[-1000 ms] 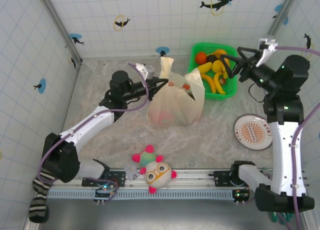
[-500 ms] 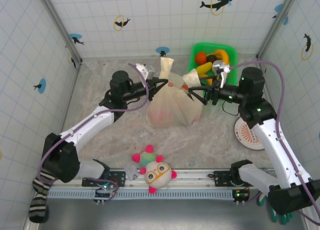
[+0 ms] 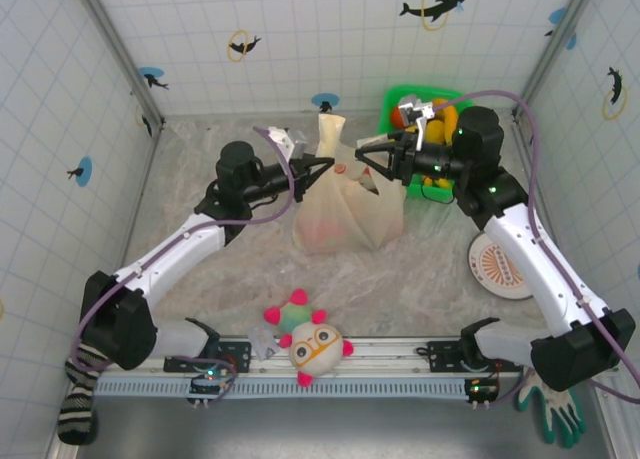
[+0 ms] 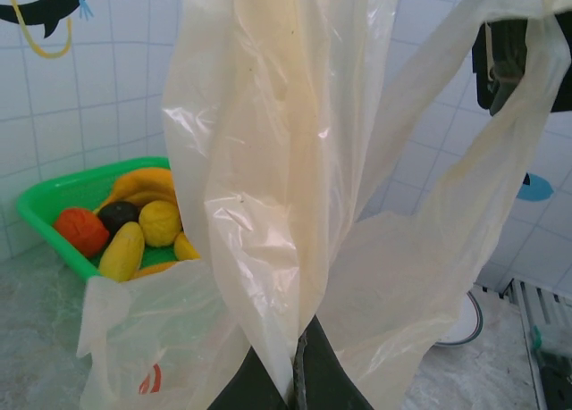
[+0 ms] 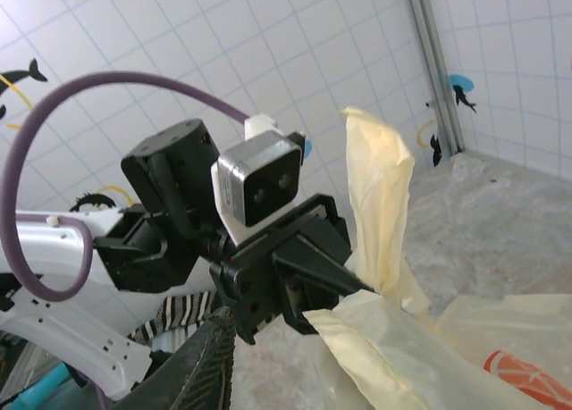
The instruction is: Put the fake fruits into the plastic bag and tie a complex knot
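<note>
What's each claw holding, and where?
Left claw: plastic bag, pinched low on one handle strip. Right claw: at the other strip; a grip cannot be told.

plastic bag [image 3: 350, 214] upright mid-desk [image 3: 420, 279], pale yellow, one handle strip raised; fake fruits [image 4: 161, 222] heaped in green basket [image 4: 40, 205].

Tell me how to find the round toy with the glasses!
Look along the metal rail at the near edge of the table, between the two arm bases. The plush ball sits near the rail's middle. It is white, with pink knobs and orange-rimmed glasses; the knobby toy right behind it is pale green.
</note>
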`<action>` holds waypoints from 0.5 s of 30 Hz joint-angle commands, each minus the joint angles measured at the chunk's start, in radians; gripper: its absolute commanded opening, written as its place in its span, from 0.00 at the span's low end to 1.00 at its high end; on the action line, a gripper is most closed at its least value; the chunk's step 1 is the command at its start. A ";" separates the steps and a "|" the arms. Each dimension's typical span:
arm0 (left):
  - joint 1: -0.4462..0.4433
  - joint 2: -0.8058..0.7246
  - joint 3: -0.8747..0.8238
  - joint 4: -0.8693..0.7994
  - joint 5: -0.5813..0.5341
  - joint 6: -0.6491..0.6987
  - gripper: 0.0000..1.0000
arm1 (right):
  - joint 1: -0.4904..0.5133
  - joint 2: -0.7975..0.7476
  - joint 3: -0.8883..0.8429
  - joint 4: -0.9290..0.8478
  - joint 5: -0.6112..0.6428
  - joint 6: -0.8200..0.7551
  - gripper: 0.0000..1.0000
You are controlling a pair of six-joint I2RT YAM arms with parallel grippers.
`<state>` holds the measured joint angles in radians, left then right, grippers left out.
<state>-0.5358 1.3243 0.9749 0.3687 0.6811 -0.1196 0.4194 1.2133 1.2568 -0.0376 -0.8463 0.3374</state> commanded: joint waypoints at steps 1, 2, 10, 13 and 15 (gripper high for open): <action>0.010 -0.045 -0.015 -0.003 -0.013 0.030 0.00 | -0.003 -0.012 0.075 0.101 0.016 0.026 0.41; 0.012 -0.055 -0.022 -0.008 -0.018 0.030 0.00 | -0.008 -0.019 0.083 0.102 0.030 0.024 0.41; 0.061 -0.179 -0.124 -0.024 -0.059 0.024 0.00 | -0.106 -0.106 0.004 0.112 0.181 0.067 0.41; 0.062 -0.191 -0.132 -0.033 -0.056 0.025 0.00 | -0.146 -0.135 -0.054 0.135 0.212 0.102 0.41; 0.062 -0.181 -0.124 -0.035 -0.044 0.024 0.00 | -0.167 -0.142 -0.087 0.173 0.205 0.134 0.41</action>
<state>-0.4767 1.1496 0.8459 0.3355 0.6319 -0.1051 0.2729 1.0897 1.2087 0.0395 -0.6769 0.4210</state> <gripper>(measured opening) 0.055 0.407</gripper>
